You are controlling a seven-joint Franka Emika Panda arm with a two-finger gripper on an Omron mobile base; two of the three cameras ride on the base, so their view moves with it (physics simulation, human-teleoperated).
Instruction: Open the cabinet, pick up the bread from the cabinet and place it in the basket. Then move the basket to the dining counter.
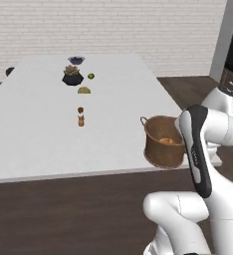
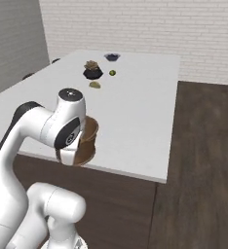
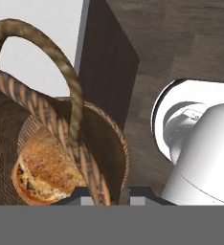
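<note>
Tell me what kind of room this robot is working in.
Probably a kitchen or dining area: a long white dining counter, with a basket with bread inside held up at its near edge, before a white brick wall and dark wood floor.

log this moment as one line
hand: shut on basket rim | bread: in basket | basket: at near edge of dining counter

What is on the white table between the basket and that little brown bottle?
Nothing. In the left base view, the dining counter is bare white between the basket and the small brown bottle.
</note>
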